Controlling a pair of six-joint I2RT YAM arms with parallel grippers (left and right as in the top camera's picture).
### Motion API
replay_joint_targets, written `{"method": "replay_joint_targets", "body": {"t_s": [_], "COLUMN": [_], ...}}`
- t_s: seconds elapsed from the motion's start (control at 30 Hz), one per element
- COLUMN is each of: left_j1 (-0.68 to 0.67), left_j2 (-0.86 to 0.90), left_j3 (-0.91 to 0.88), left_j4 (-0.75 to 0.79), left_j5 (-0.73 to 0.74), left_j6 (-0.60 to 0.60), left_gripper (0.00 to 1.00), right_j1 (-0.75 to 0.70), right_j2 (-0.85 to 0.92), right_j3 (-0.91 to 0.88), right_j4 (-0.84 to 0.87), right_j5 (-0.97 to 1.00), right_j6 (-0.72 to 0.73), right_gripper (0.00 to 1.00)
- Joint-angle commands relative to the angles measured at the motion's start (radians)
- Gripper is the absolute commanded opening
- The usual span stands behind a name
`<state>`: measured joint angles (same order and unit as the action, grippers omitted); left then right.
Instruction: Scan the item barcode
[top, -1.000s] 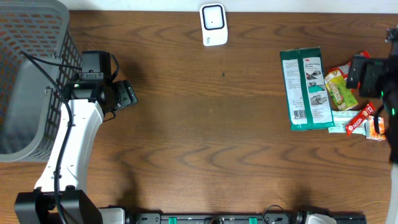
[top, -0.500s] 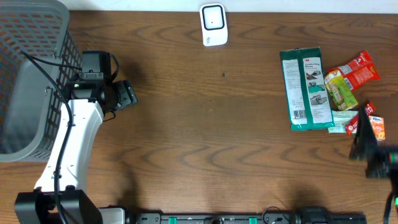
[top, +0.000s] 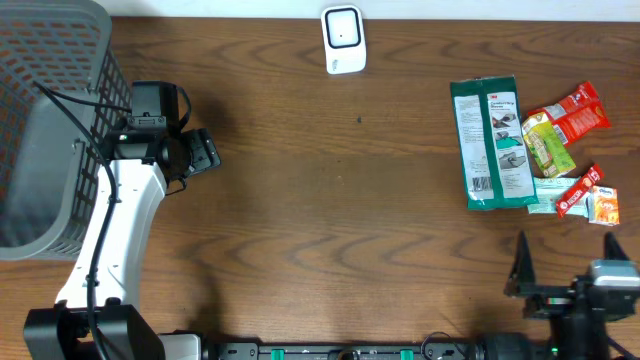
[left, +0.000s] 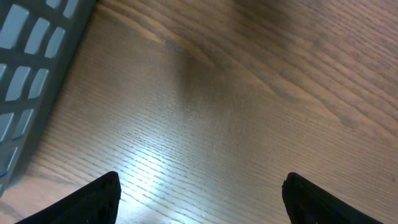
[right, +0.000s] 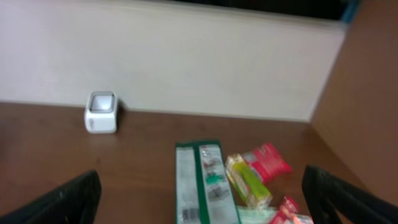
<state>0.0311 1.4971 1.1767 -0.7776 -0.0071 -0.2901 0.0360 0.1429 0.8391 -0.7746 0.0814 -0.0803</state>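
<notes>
The green packet (top: 494, 143) lies flat on the table's right side, its long axis running twelve to six, with what looks like the barcode at the six end. The right gripper (right: 200, 177) hangs near its five o'clock, spread wide and empty. It is far nearer than the left gripper (left: 202, 193), likewise parted and empty, beside the basket (top: 50, 60). The scanner (top: 342, 39) sits at the packet's ten o'clock.

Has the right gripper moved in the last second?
Yes. The right gripper drew back from beside the green pack toward the overhead view's bottom edge, below the snacks.
</notes>
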Motion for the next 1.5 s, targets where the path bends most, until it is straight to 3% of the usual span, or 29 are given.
{"method": "replay_joint_targets", "body": {"t_s": [0.0, 0.43, 0.53, 0.87, 1.17, 1.33, 1.47], "left_j1": [0.002, 0.002, 0.002, 0.002, 0.002, 0.002, 0.002], "left_j2": [0.000, 0.000, 0.000, 0.000, 0.000, 0.000, 0.000], "left_j3": [0.005, 0.005, 0.005, 0.005, 0.005, 0.005, 0.005], "left_j4": [0.001, 0.001, 0.001, 0.001, 0.001, 0.001, 0.001], "left_j5": [-0.009, -0.009, -0.009, -0.009, -0.009, -0.009, -0.009], "left_j6": [0.001, 0.001, 0.001, 0.001, 0.001, 0.001, 0.001], "left_gripper": [0.85, 0.84, 0.84, 0.84, 0.84, 0.84, 0.84], "right_j1": [0.004, -0.009, -0.010, -0.010, -0.010, -0.010, -0.010], "right_j2": [-0.093, -0.137, -0.137, -0.137, -0.137, -0.137, -0.137], "right_j3": [-0.147, -0.568, -0.640, -0.806, -0.834, -0.834, -0.834], "right_j4": [0.134, 0.877, 0.951, 0.958, 0.869, 0.697, 0.700], "right_j5": [-0.074, -0.076, -0.076, -0.077, -0.080, -0.075, -0.079], "right_j6": [0.030, 0.208, 0.226, 0.350, 0.256, 0.240, 0.240], "right_gripper": [0.99, 0.99, 0.99, 0.99, 0.99, 0.99, 0.99]}}
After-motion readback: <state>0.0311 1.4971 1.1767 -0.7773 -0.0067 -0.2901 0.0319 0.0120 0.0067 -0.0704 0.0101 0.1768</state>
